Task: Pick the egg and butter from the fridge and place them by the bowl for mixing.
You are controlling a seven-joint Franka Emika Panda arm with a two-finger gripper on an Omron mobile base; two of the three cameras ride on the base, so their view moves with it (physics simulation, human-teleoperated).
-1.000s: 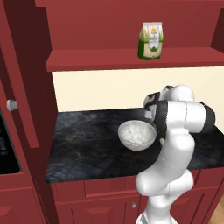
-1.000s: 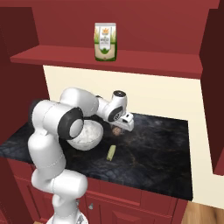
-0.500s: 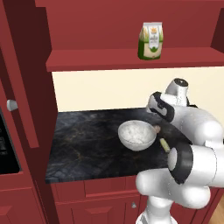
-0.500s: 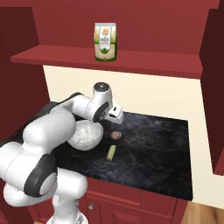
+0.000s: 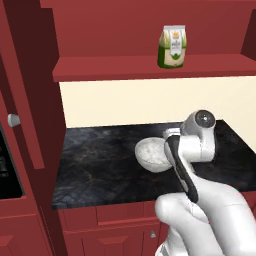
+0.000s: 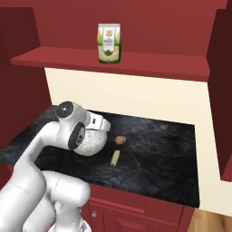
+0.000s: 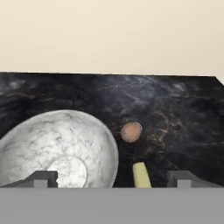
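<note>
My hand hangs over the bench w/ its fingers spread wide and nothing between them; in the hand view one tip sits over the bowl, the other over bare stone. The bench is black marble-like stone w/ pale and gold veining, running back to a plain cream wall. The bowl is white w/ a speckled inside and stands upright on the stone, partly behind my arm in both base views. The egg — small, brownish-pink — lies on the bench just beside the bowl's rim, apart from it; in the hand view it sits beyond the rim. The butter, a pale yellow stick, lies flat near the egg and the bowl, toward the bench's front edge. Above runs a dark red shelf carrying a green-and-white bag — upright. Red cabinets flank the bench, red drawers below it.
</note>
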